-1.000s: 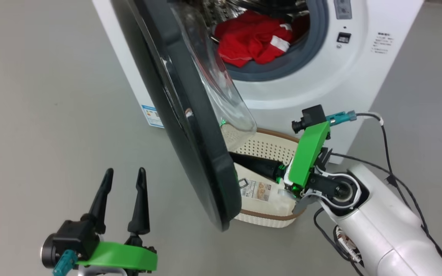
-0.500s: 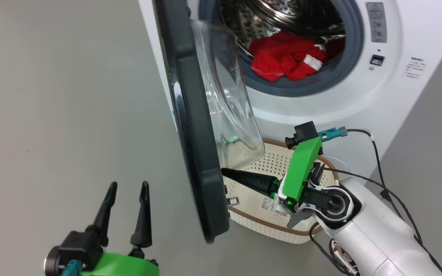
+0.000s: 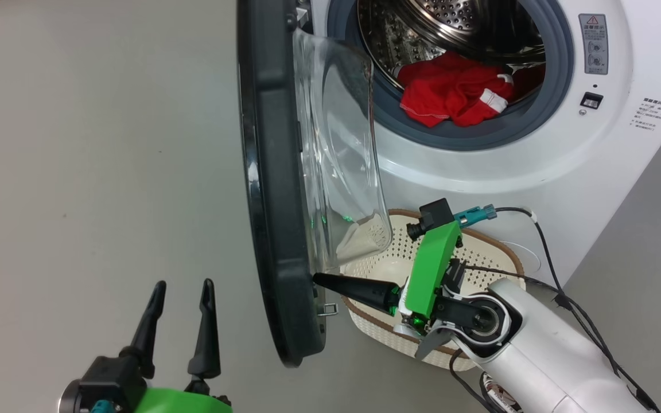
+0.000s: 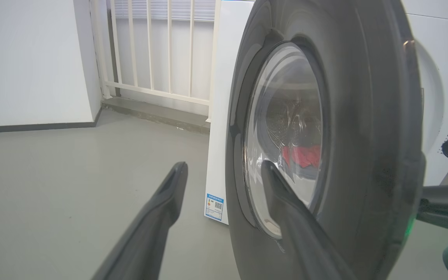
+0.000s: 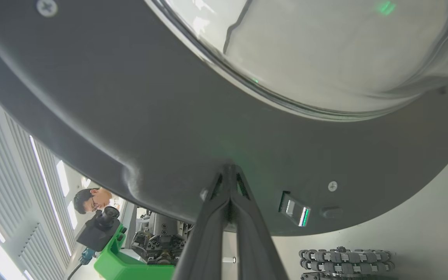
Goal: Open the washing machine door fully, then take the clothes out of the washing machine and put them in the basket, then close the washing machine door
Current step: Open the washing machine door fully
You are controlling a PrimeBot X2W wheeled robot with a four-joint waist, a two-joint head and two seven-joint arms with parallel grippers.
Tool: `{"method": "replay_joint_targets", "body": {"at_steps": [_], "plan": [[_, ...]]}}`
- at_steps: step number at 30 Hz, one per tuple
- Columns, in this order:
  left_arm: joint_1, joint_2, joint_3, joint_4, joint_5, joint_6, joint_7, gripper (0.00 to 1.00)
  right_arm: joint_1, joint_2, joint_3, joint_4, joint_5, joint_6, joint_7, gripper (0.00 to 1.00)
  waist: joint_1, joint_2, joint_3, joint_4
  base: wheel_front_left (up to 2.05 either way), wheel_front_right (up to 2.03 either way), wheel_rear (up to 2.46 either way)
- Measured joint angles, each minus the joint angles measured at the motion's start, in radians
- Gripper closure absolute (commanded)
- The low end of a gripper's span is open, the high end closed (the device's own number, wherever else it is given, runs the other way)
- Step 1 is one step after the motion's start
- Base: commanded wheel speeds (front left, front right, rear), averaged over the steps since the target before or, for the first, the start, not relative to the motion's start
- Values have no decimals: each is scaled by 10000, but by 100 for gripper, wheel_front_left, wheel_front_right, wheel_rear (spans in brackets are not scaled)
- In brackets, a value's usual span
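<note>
Washing machine door (image 3: pixel 273 201) stands swung out from the washing machine (image 3: pixel 537 172), edge-on in the head view. Its long axis runs up and down that view, and the glass bowl bulges to the right, over the basket (image 3: pixel 391 338). The right tool (image 3: pixel 318 279), fingers pressed together and holding nothing, points left with its tip against the inner face of the door's rim, low down beside the latch. Red clothes (image 3: pixel 451 94) lie in the drum, at the grey rubber ring. The basket sits on the floor (image 3: pixel 78 143) before the machine. The left tool (image 3: pixel 185 284), fingers apart and empty, hovers on the door's outer side.
</note>
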Motion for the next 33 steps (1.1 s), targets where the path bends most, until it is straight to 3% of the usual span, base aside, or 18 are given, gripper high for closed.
{"method": "replay_joint_targets", "body": {"at_steps": [14, 16, 17, 18, 23, 33], "plan": [[5, 44, 25, 59, -63, 10, 0, 0, -244, 4, 370, 255, -119, 0, -449, 99, 0, 0, -1, -45, 0, 0, 0], [5, 50, 4, 59, -63, 10, 0, 0, -244, -25, 387, 222, -207, 0, -581, 51, 0, 0, -27, -63, 0, 0, 0], [5, 52, -10, 58, -63, 10, 0, 0, -244, -61, 391, 171, -301, 0, -654, 11, 0, 0, -46, -74, 0, 0, 0], [5, 58, -21, 58, -63, 10, 2, 0, -244, -104, 389, 111, -430, 0, -729, 0, 0, 0, -67, -86, 0, 0, 0], [5, 176, -52, 130, -153, 10, 65, 0, -217, -499, 445, -288, -1101, 0, -1327, 0, 0, 0, -190, -153, 0, 0, 0], [198, 290, -109, 159, -280, 54, 301, 0, 274, -1421, 903, -884, -3557, 0, -3774, 0, 0, 0, -422, -307, 0, 0, 0]]}}
